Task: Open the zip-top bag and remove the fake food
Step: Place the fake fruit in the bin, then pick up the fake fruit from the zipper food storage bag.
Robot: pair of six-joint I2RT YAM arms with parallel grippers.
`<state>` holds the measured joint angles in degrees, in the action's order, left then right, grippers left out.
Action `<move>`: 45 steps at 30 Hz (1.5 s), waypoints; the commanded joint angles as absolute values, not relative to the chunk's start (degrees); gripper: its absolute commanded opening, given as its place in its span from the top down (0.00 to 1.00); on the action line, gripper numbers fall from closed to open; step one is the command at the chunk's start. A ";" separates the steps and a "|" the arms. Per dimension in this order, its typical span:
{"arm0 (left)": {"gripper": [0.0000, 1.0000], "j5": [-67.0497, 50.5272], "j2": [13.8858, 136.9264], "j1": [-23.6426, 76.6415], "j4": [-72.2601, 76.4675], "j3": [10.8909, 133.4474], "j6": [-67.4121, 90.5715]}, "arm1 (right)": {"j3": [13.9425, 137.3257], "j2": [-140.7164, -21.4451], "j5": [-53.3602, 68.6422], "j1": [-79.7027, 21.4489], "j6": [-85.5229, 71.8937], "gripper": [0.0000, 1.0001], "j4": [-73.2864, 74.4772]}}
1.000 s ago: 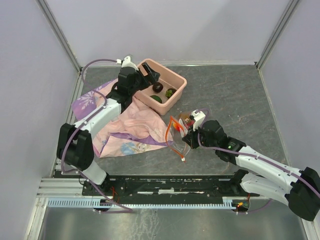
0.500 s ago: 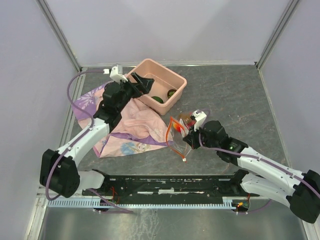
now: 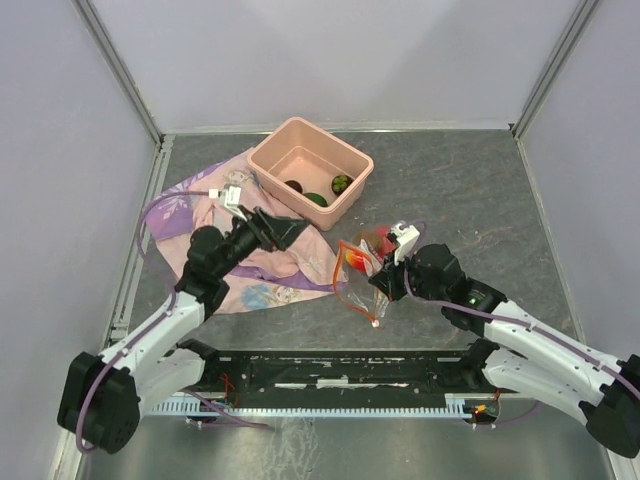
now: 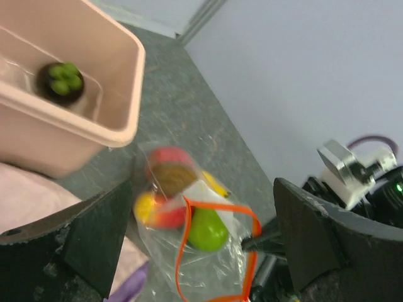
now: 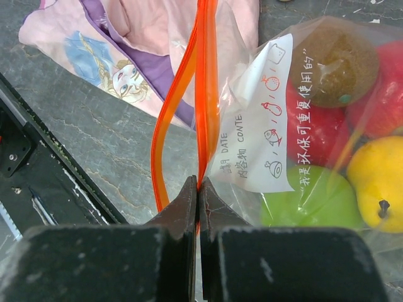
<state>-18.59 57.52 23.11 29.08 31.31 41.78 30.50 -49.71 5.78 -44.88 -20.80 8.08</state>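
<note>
Top external, zip-top bag (image 3: 356,284) far-to-near, w/ mouth near-left, right claw (image 3: 376,291) pinching rim, left claw (image 3: 300,231) agape, empty

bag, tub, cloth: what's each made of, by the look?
Clear zip-top bag with orange-red strip: thin glossy plastic film, crinkled, see-through. Salmon-pink rectangular tub: likely rigid moulded plastic, smooth matte walls. Pink-and-purple printed cloth: soft fabric, apparently; lies in folds.
</note>
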 commanded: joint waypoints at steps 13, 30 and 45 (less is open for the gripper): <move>0.05 -17.70 45.19 40.79 48.16 11.09 45.51 | 33.36 -47.66 6.65 -45.10 -22.27 0.97 10.35; 0.32 -12.85 39.67 44.43 44.31 3.60 51.37 | 34.94 -51.36 14.06 -45.22 -21.31 0.97 7.66; 0.47 -4.78 57.19 56.36 48.04 9.65 49.23 | 35.92 -56.33 17.90 -46.80 -20.64 0.97 1.06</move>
<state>-9.28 54.54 54.70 44.27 6.28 49.69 33.43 -56.55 16.73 -46.39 -21.61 5.21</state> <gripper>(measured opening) 0.543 0.031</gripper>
